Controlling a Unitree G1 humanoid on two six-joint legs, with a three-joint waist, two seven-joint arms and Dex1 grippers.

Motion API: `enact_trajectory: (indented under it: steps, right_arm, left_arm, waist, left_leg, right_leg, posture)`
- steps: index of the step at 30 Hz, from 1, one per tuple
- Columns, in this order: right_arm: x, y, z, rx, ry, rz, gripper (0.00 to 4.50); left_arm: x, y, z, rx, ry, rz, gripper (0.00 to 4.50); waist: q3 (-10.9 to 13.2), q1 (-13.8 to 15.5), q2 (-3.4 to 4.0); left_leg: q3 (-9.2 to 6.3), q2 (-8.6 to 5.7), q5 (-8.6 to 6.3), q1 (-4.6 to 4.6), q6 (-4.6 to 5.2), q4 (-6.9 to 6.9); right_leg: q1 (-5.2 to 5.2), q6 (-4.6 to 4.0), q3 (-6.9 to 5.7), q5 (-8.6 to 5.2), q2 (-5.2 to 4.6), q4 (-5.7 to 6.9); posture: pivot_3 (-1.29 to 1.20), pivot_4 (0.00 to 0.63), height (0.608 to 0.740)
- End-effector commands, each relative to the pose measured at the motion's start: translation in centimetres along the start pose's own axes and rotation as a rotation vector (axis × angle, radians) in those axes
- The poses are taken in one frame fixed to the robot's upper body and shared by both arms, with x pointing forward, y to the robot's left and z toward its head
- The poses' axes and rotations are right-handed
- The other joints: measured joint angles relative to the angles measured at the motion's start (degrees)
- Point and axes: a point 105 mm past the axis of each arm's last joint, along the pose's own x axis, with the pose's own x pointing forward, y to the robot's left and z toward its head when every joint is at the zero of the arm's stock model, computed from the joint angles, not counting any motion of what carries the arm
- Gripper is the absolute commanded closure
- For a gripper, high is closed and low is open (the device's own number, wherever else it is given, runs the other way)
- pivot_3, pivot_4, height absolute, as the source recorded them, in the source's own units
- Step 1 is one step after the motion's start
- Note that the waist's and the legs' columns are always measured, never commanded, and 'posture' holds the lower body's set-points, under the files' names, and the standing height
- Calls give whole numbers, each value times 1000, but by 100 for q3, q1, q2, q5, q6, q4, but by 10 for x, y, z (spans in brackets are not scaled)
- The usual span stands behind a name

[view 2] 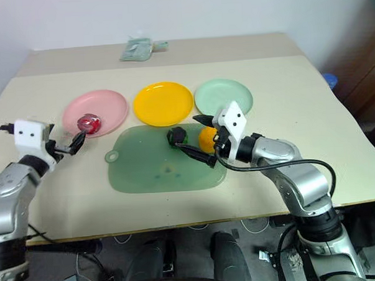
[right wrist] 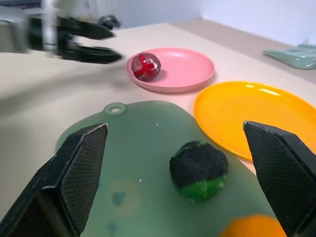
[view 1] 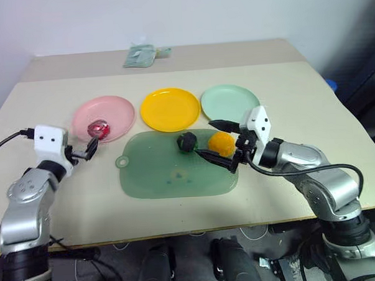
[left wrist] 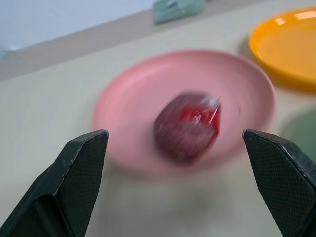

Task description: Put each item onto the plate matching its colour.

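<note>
Left eye view: beige matte surface, three round shallow plastic plates in a row.
Red item: glossy, lumpy, on pink plate, 9 o'clock end of row.
Yellow plate: bare, middle.
Mint plate: bare, 3 o'clock end.
Green mat: translucent rounded rectangle, 6 o'clock of plates.
Dark green-black item: lumpy, on mat.
Orange item: rounded, on mat, just beside dark one.
Left end effector: jaws wide apart, empty, just beside pink plate.
Right end effector: jaws wide apart, facing dark item, no grip.
</note>
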Motion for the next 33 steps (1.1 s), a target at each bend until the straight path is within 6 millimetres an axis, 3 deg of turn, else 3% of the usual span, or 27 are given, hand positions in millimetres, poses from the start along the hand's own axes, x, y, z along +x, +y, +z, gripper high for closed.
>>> enact_trajectory:
  steps: [1,16,29,32,33]
  right_arm:
    - [19,-4,3,-52,0,-22,0]
    - [60,-24,-25,-42,153,-141,0]
    - [71,-22,-47,72,234,-163,0]
    - [72,-24,-46,76,229,-171,871]
    - [72,-24,-42,70,210,-174,1347]
  left_arm:
    - [-17,-38,23,33,-79,-225,54]
    - [-38,-111,18,97,-108,-578,54]
    - [-40,-128,19,81,-127,-649,54]
    - [-40,-130,20,78,-129,-651,0]
    - [-40,-130,19,77,-129,-651,0]
  waist:
    - [-3,-33,-5]
    - [-1,-62,-2]
    - [-1,-64,-1]
    - [-1,-59,-1]
    - [-1,-60,0]
  left_leg:
    - [1,1,0,0,0,1]
    - [4,2,0,-2,0,-2]
    - [3,2,0,-4,0,-2]
    - [3,2,0,-4,0,-2]
    - [4,2,0,-4,0,-2]
  right_leg:
    - [0,-1,0,0,-1,-2]
    - [-8,-4,-1,-2,9,1]
    - [-9,-4,-1,-1,10,2]
    - [-9,-4,-1,-1,10,1]
    - [-9,-4,-1,-1,9,1]
  posture:
    - [0,150,740]
    - [0,150,740]
    - [0,150,740]
    - [0,150,740]
    - [0,150,740]
